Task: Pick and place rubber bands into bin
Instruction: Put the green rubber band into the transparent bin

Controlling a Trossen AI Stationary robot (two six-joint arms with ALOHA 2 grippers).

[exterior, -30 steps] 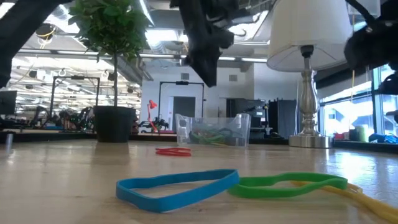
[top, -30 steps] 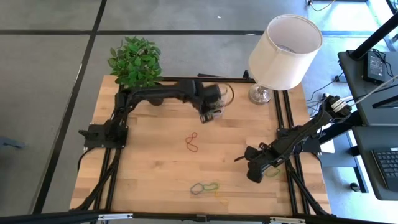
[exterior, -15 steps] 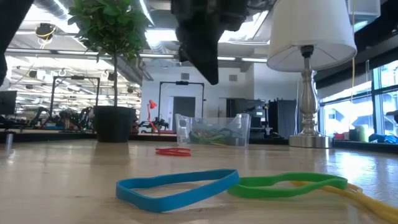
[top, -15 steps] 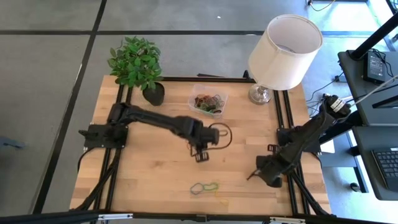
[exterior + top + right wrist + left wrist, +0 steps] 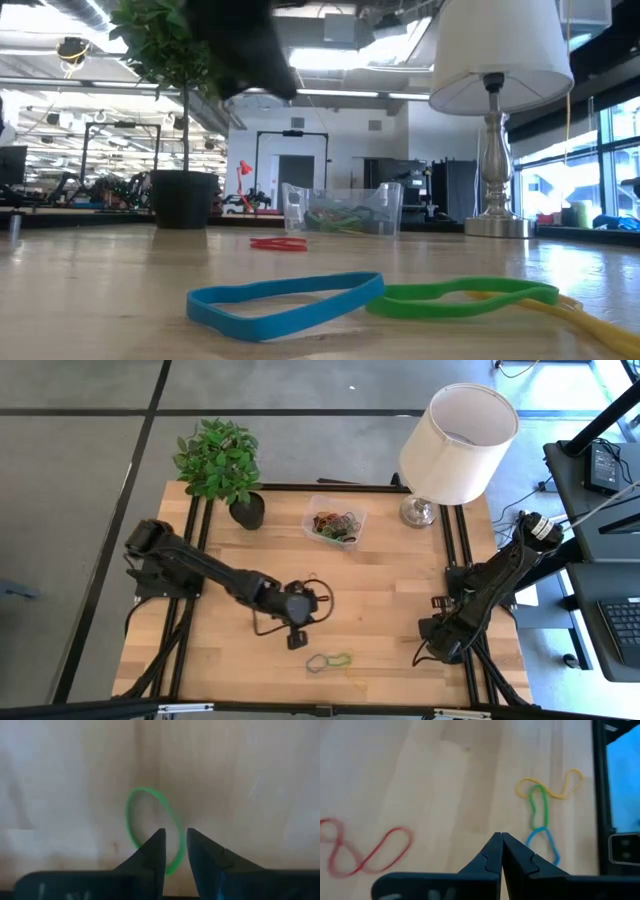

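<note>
Table point(image 5: 240, 660) wood, lamp point(image 5: 455, 440) at far right corner, plant point(image 5: 218, 458) far left. My left arm stretched diagonally across the table, left gripper point(image 5: 297, 639) low over the near-centre, fingers pressed together, empty. Right arm folded back at the right edge, right gripper point(image 5: 433, 652) tips slightly parted over a green band point(image 5: 150, 825). Bin point(image 5: 335, 523) between plant and lamp, bands inside. Blue/green/yellow bands point(image 5: 330, 660) near front edge, just beyond my left tips. Red band point(image 5: 367, 851) lies well behind them, near the table's centre.
</note>
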